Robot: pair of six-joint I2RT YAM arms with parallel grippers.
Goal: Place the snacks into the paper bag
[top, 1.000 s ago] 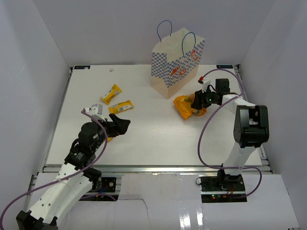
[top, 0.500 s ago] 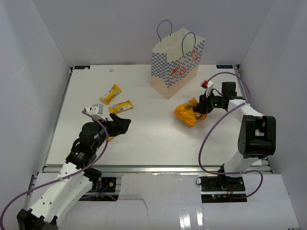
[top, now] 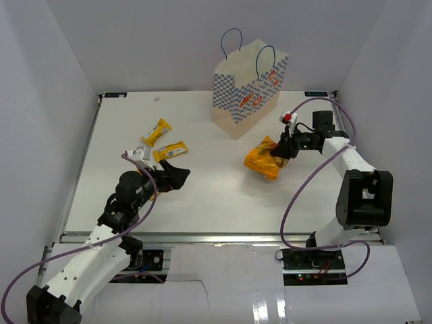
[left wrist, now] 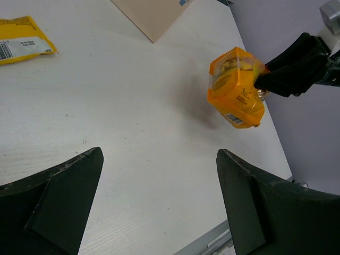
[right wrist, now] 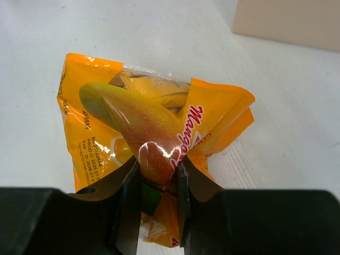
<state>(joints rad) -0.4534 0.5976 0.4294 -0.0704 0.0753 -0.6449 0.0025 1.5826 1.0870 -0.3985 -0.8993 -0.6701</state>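
A white worktop (top: 223, 196) boxed in by pale walls (top: 61, 81) carries everything here, the two arms rising from its near edge. At the far edge, somewhat toward the right corner, stands the tan kraft paper bag with blue-white checker print (top: 246, 94), upright, its mouth facing up and its thin blue loop handles (top: 231, 40) standing above the rim. Just in front of it, toward the right edge, the right gripper (top: 282, 150) is pinched narrow on the orange crinkly packet printed with a mango (top: 264, 160); its wrist view shows both fingers (right wrist: 127, 196) nipping the packet's gathered lower fold, with the rest of the packet (right wrist: 154, 127) fanned out beyond them. Going by the shadow under it in the left wrist view, the packet (left wrist: 234, 87) seems to hang just clear of the surface, though I cannot be sure. What the coming move turns on is this: the bag lies beyond the held packet, toward the far edge and a little leftward, and its opening sits well above the packet, so the load must likely go up and over the near rim rather than straight across. The right arm is plainly the nearer one to the bag. The left gripper (top: 179, 174) hovers near the middle of the left half, fingers spread wide with nothing between them (its own view shows only bare worktop there). Two slim yellow wrapped bars (top: 156, 131) lie beyond it toward the far left corner, not yet bagged.
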